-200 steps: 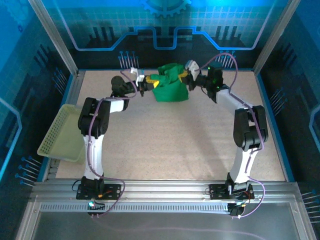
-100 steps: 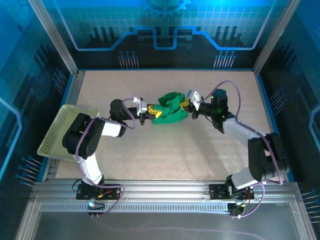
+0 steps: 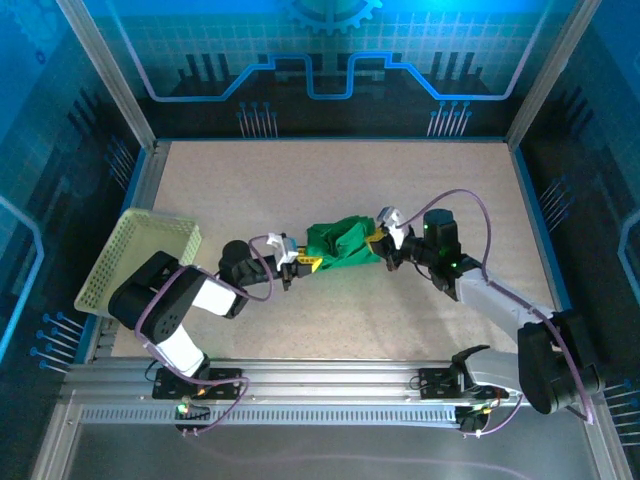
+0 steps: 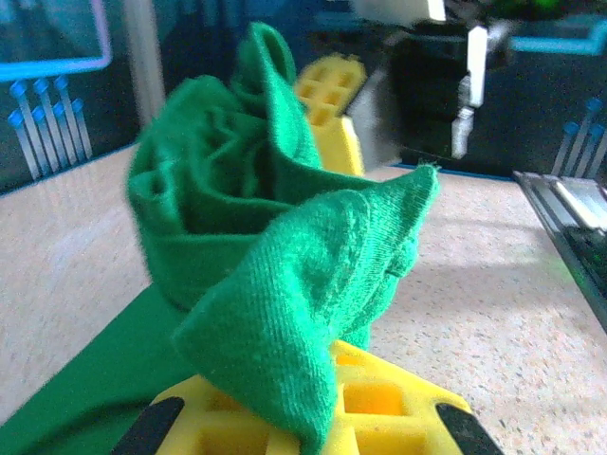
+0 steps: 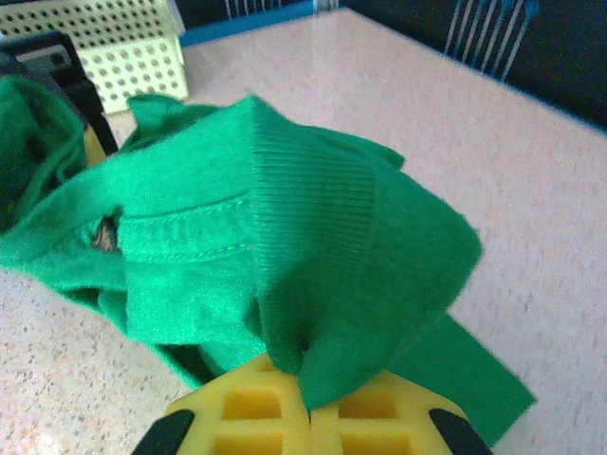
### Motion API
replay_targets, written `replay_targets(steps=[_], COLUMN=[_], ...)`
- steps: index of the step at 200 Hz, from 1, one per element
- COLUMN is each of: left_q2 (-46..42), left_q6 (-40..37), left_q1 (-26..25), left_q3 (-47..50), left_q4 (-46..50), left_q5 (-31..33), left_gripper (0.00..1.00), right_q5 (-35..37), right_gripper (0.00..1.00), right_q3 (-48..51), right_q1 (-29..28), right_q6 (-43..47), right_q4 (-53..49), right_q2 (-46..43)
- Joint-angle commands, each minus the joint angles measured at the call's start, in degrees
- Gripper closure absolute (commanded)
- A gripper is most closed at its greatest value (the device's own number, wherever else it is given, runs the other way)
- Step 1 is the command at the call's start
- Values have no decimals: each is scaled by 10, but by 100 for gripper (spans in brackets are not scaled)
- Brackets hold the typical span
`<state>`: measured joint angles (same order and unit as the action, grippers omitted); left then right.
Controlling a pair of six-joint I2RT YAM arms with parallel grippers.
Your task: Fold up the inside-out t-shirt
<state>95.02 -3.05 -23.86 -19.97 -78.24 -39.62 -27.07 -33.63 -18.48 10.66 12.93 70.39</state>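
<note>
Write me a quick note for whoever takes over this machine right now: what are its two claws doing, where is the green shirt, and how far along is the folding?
Claws: left claw shut on one end of the t-shirt; right claw shut on the other end.
Things: the t-shirt is bunched between the claws over the middle of the table, with some cloth hanging down to the surface; the basket sits at the table's left edge, apart from it.
Done: both ends gripped.
Left: spread it flat, then fold; no neat fold shows yet.
</note>
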Motion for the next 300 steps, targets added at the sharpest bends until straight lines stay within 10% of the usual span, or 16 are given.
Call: replay_targets(steps=[1,69,221,300], left_q2=[-12,-22,115,38], left_q6=[86,176,321,299], left_q1=[-3,-2,25,35], left_q3=[-2,-174,-333,-330], left_q4=[40,438,589,661], left_q5=[82,164,265,291], left_gripper=[100,100,96,49], right_q5=[36,66,122,138], right_gripper=[100,100,96,45], right_q3=[-36,-153,-319,-308], right_q1=[-6,9,35,54], right_q6=[-58,-137,-223,-221], right_q4=[-91,-224,-251,-272], right_q2=[9,126,338,280])
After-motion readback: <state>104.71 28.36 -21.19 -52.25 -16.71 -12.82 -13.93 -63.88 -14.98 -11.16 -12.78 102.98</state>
